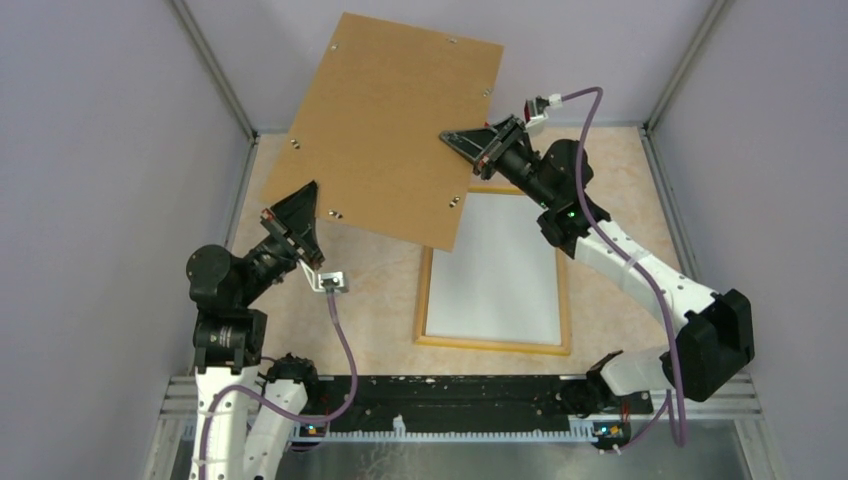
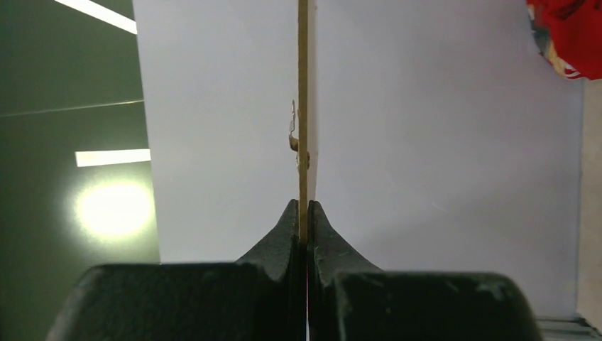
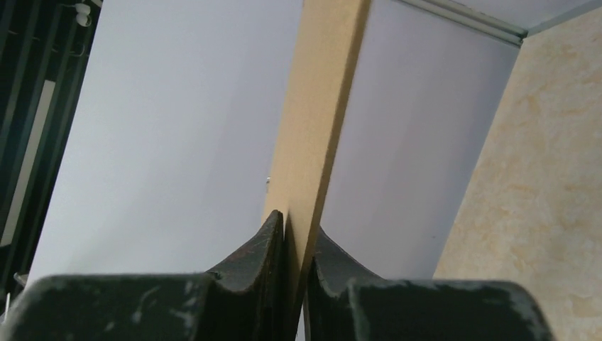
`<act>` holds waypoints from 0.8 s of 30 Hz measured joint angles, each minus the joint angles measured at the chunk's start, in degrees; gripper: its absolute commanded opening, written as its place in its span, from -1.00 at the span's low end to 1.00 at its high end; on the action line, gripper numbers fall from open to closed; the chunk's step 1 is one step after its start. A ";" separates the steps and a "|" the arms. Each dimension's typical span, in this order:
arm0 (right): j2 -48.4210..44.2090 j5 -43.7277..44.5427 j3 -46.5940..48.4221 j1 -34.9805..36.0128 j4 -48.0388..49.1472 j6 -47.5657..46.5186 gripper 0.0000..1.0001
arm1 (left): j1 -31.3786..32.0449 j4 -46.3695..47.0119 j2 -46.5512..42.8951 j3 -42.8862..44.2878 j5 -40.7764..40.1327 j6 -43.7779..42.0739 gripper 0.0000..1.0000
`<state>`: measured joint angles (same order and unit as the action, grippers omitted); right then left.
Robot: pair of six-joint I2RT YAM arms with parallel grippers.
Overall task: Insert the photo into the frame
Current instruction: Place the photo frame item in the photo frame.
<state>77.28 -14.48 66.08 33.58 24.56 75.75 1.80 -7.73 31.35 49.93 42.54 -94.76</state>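
Aloft, both jaws pinched edges of the stiff brown fibreboard panel (image 1: 390, 130); the probably flimsy white-backed paper photo (image 1: 495, 268) lay inside the thin wooden frame (image 1: 490, 345).

Pale lilac walls close the space in on three sides: the left wall (image 1: 90, 150), the back wall (image 1: 590, 50) and the right wall (image 1: 780, 150), joined at the far corners by aluminium posts (image 1: 215, 70). The table (image 1: 380, 290) has a beige, marbled top. A black rail (image 1: 450, 395) runs across its near edge, and a sheet of bare metal (image 1: 480, 460) lies in front of that. Overhead the ceiling (image 2: 42, 85) is dark, with bright strip lights (image 2: 96, 15) and a soft round glare (image 2: 113, 207) beneath them.
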 measured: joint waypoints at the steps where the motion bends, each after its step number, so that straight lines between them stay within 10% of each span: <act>1: 0.17 -0.22 0.02 -0.02 0.61 0.48 -0.97 | -0.04 -0.63 0.00 0.00 0.00 0.20 -0.79; 4: 0.00 -0.20 0.22 -0.02 1.05 0.94 -1.00 | -0.13 -2.86 0.00 0.00 0.04 0.22 0.21; 10: -0.72 -1.22 0.17 -0.66 -0.48 -1.70 -1.00 | -0.13 -3.96 -0.24 0.11 1.11 0.42 0.96; 24: -5.07 -14.32 -7.10 -16.41 -4.48 -2.34 -1.00 | 0.00 -23.08 10.12 11.47 -1.44 19.04 0.97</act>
<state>72.20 -28.80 58.98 17.17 20.08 73.41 1.80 -30.81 41.47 61.41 41.10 -75.72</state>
